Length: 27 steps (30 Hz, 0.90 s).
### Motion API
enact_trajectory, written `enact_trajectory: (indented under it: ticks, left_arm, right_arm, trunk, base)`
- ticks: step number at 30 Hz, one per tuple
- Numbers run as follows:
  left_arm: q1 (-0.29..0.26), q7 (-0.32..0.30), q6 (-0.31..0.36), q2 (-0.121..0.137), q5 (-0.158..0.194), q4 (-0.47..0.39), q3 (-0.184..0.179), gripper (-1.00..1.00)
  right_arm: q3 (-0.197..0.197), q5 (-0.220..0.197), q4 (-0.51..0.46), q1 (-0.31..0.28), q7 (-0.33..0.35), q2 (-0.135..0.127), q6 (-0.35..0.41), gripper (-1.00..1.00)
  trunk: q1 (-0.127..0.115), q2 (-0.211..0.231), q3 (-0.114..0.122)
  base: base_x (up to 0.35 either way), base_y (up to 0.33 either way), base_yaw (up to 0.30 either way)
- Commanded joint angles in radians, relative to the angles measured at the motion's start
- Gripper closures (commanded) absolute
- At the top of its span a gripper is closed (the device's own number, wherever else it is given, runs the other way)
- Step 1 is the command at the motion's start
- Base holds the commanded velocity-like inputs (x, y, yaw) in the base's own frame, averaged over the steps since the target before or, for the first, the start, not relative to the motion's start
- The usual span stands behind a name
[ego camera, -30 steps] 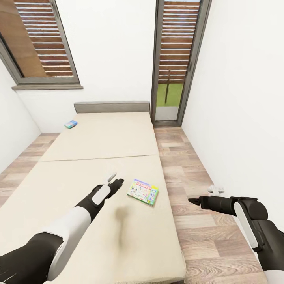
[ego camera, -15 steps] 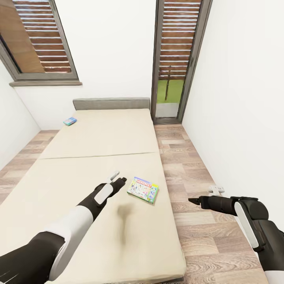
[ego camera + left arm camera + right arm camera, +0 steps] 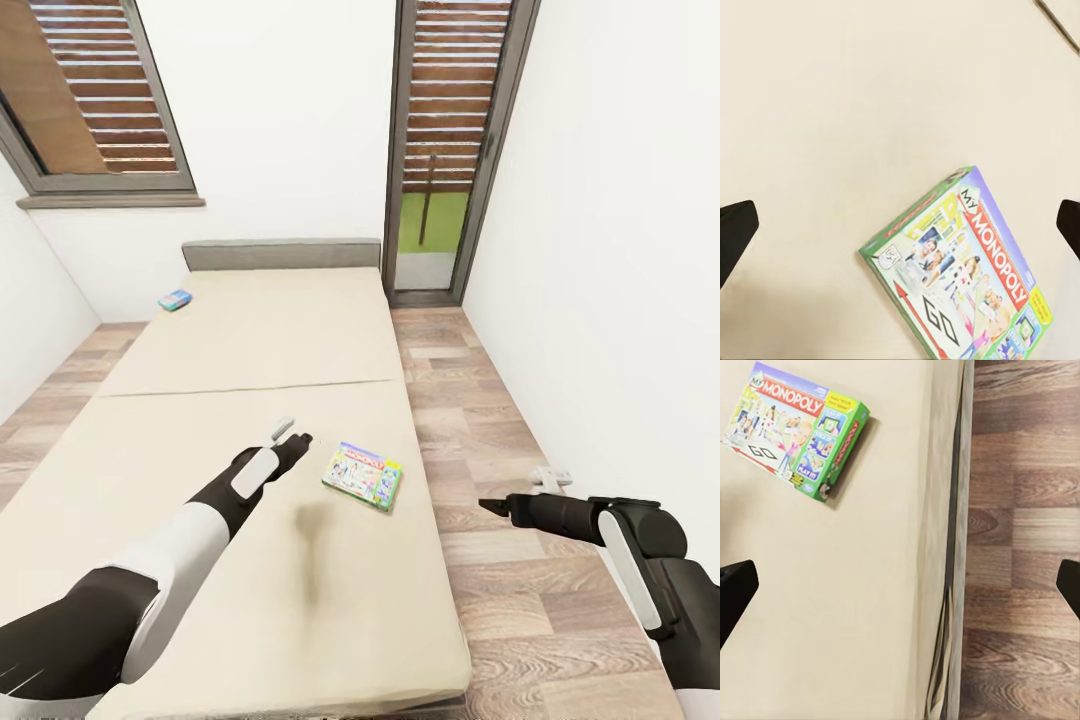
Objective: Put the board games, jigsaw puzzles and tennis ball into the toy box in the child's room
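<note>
Board game, Monopoly box [image 3: 363,476]: flat rectangular carton with green edges and a purple-and-white lid printed "MY MONOPOLY", with a "GO" arrow and small pictures. It is laid flat on the bed [image 3: 250,400], near the bed's right edge and toward the foot end, turned at an angle to that edge. It is also seen from the left wrist camera [image 3: 960,270] and the right wrist camera [image 3: 795,431].

Second board game [image 3: 175,299]: small blue box, seen far up the bed near its left edge, just short of the headboard [image 3: 280,254]; details too small to read.

Left gripper [image 3: 290,436]: held above the mattress just left of the Monopoly box, not touching it. The fingers are spread wide apart and nothing is gripped.

Right gripper [image 3: 490,508]: held over the floor [image 3: 480,420] to the right of the bed. Its dark fingertips are set wide apart in its wrist camera, and nothing is between them.

Bed: plain beige mattress with a seam across the middle, grey frame.

Room: wood-plank floor, white walls, a slatted window [image 3: 90,90] beyond the bed's left corner, and a tall slatted door [image 3: 450,150] beyond its right corner.
</note>
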Motion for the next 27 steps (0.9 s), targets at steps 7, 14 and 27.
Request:
enact_trajectory:
  ticks: [7,14,27]
  left_arm:
    - [-0.013,0.007,0.002,0.026,0.01,0.001,-0.007,-1.0]
    - [-0.018,0.004,0.003,0.039,0.01,0.003,-0.007,-1.0]
    - [-0.019,-0.003,0.003,0.043,0.009,0.005,-0.007,-1.0]
  right_arm:
    - [-0.002,0.0,-0.004,0.0,0.004,-0.001,0.005,-1.0]
    - [-0.002,-0.002,-0.009,0.001,0.004,-0.004,0.005,-1.0]
    - [-0.003,-0.008,-0.014,0.003,0.004,-0.012,0.005,-1.0]
  trunk:
    - [0.0,0.0,-0.012]
    - [0.0,0.0,-0.024]
    - [0.0,0.0,-0.045]
  base:
    - [0.0,0.0,0.0]
    - [0.0,0.0,0.0]
    - [0.0,0.0,0.0]
